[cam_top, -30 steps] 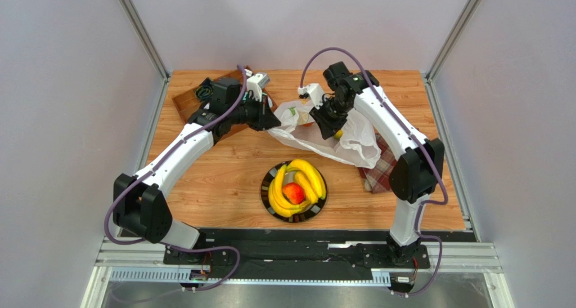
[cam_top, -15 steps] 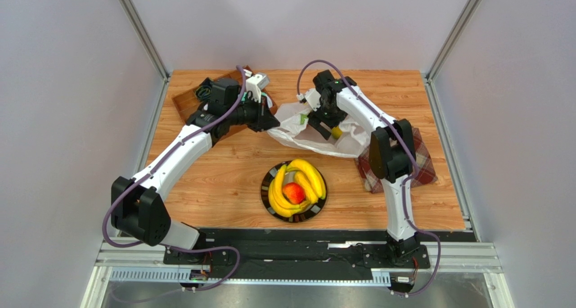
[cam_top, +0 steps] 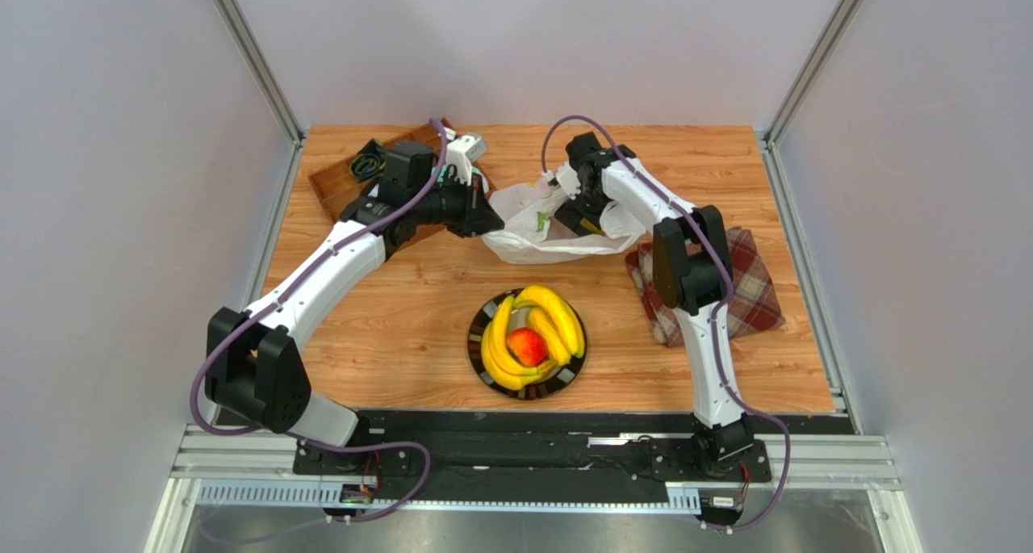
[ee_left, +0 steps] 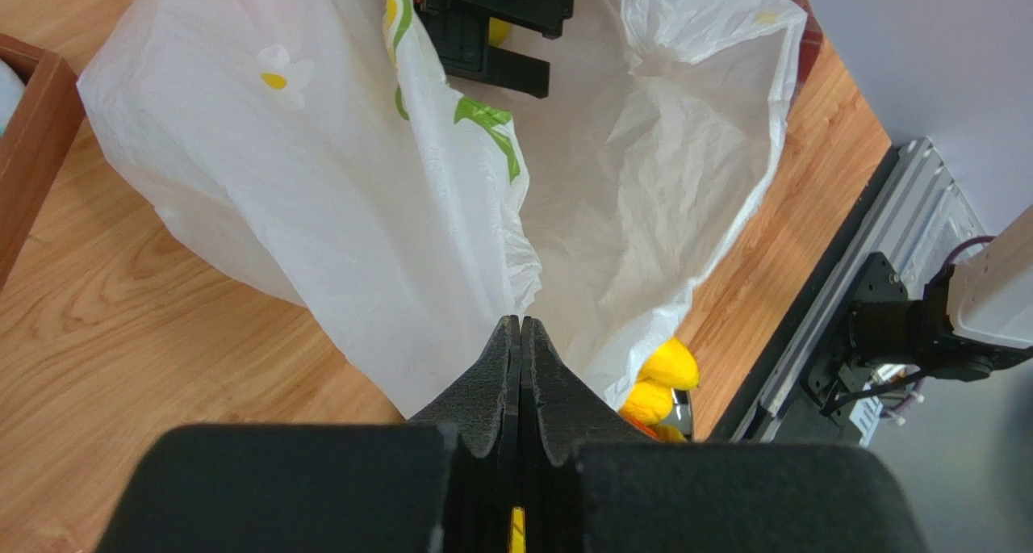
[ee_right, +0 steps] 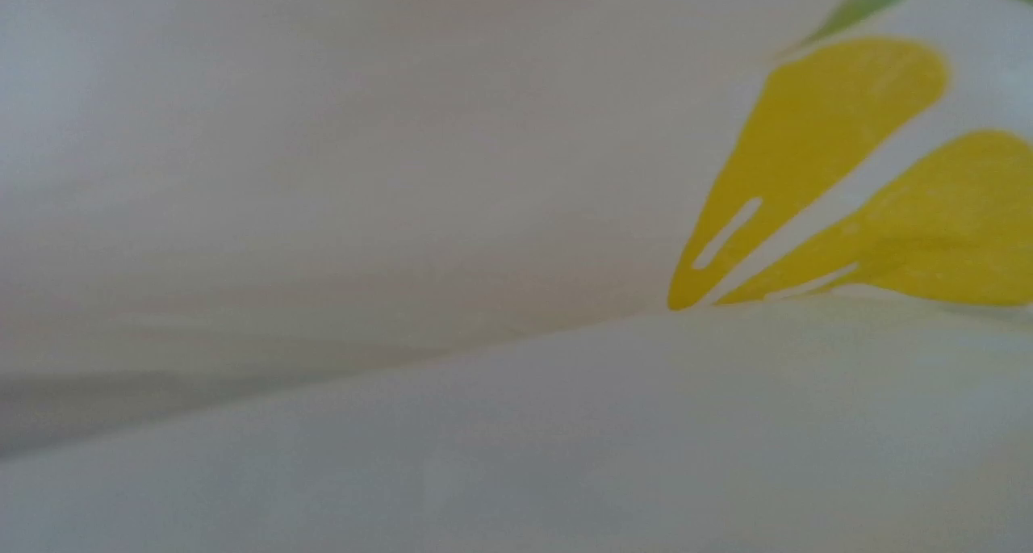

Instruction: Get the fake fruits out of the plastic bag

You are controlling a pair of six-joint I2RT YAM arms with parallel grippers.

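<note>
The white plastic bag [cam_top: 524,236] lies crumpled on the table behind the plate, its mouth held up. My left gripper [cam_top: 488,223] is shut on the bag's rim [ee_left: 515,289]. My right gripper [cam_top: 570,218] reaches inside the bag; in the left wrist view its dark fingers [ee_left: 519,76] stand apart, open, around a bit of yellow fruit [ee_left: 497,29]. The right wrist view shows only bag plastic [ee_right: 364,432] and a yellow print [ee_right: 825,178]. Yellow bananas [cam_top: 552,317] and a red fruit [cam_top: 525,345] lie on the dark plate [cam_top: 475,350].
A red plaid cloth [cam_top: 740,289] lies right of the bag, partly under the right arm. A wooden tray [cam_top: 343,180] sits at the back left, under the left arm. Metal rails [ee_left: 837,299] run along the near table edge.
My right arm has moved down deeper into the bag, and its gripper has opened. The bag has bunched leftward off the plaid cloth. The left gripper keeps its hold.
</note>
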